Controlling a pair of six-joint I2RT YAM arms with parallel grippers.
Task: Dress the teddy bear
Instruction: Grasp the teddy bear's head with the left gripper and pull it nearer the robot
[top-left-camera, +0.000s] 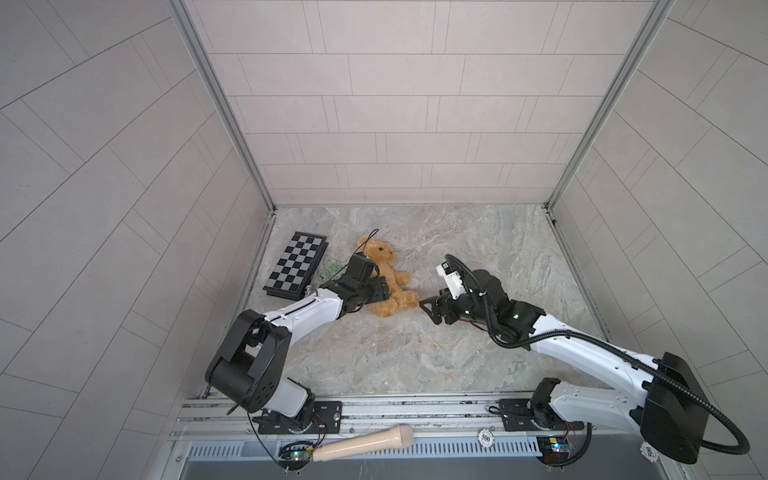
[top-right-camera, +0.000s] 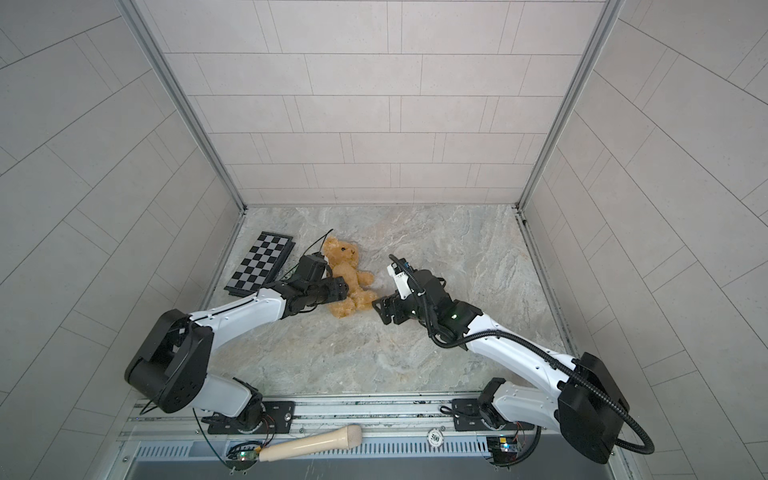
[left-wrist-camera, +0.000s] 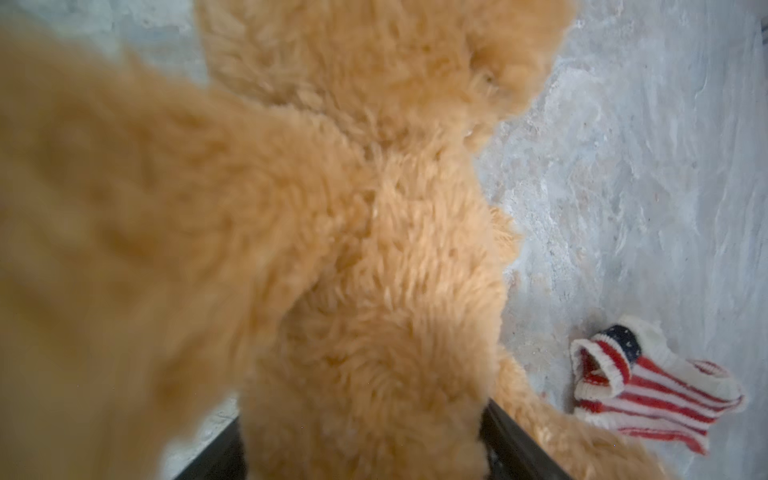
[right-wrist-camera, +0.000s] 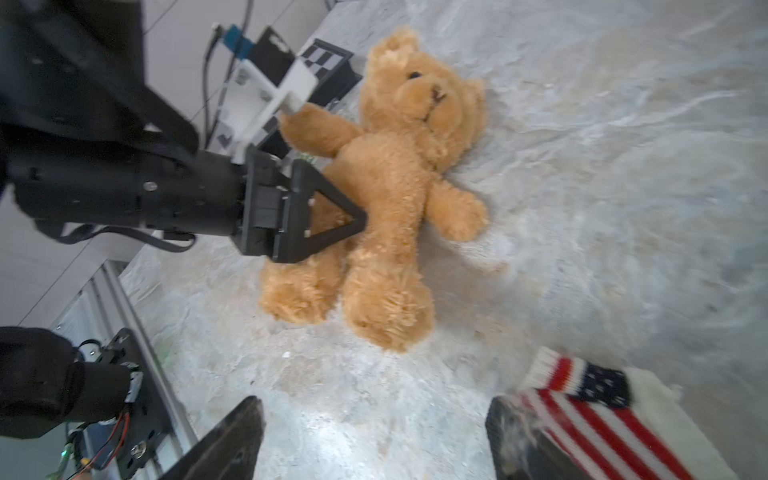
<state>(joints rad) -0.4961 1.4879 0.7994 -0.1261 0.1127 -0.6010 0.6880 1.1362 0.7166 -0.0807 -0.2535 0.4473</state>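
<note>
**Position.** The teddy bear (right-wrist-camera: 386, 187) lies on its back on the marbled surface (top-left-camera: 415, 353), just beside the chessboard (top-left-camera: 296, 266). Its head points to the back wall and its legs toward the robot. It is bare. The knit stars-and-stripes sweater (right-wrist-camera: 590, 419) lies apart from it, beyond its feet.

**Left hand** (top-left-camera: 382, 293): the fingers (left-wrist-camera: 515, 440) are apart, one on each side of the bear's lower trunk, with fur filling the gap. I cannot tell whether they already pinch.

**Right hand** (right-wrist-camera: 374, 436): the jaws are spread wide with only bare surface between them. It sits just short of the bear's feet. The sweater touches the outer side of one finger.

**Handling (judgement).**
- The bear looks light and very soft, so the pile will compress well before a grip bites.
- The limbs look limp and likely to flop, so an arm or leg makes a poor handle for steering the body.
- The best hold is probably across the trunk at waist or chest, squeezed deep into the stuffing.
- Long fur may slide under a shallow pinch.
- The sweater looks stretchy, and its ribbed hem looks like the place to take it.

**Writing.** A round chip (top-left-camera: 486, 436) on the front rail reads "500". No tag or label is visible on the bear or the sweater.
</note>
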